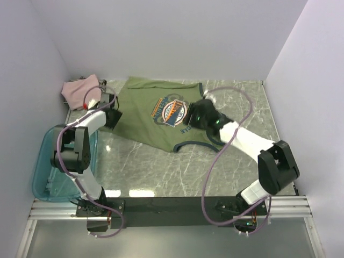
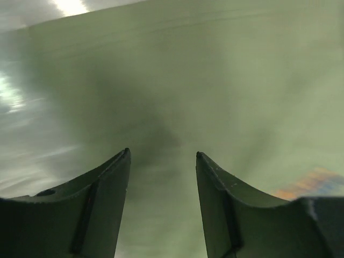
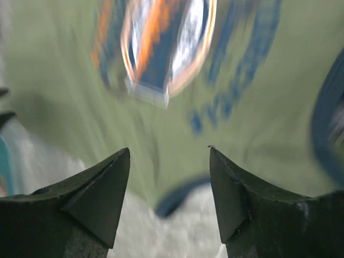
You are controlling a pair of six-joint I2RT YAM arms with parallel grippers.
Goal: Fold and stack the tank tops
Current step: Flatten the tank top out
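The olive-green tank top (image 1: pixel 156 115) lies spread flat on the marble table, its orange-blue chest graphic (image 1: pixel 171 112) facing up. My left gripper (image 1: pixel 113 116) hangs open over its left edge; in the left wrist view only green cloth (image 2: pixel 188 80) shows between the fingers (image 2: pixel 105 188). My right gripper (image 1: pixel 199 116) stands open over the shirt's right side, beside the graphic (image 3: pixel 161 48), with a navy-trimmed edge (image 3: pixel 180 196) between its fingertips and nothing held. A dusty-pink tank top (image 1: pixel 80 88) lies folded at the back left.
A teal plastic bin (image 1: pixel 43 180) sits at the table's left front, under the left arm. White walls close in the table on three sides. Bare marble (image 1: pixel 172 166) lies in front of the shirt.
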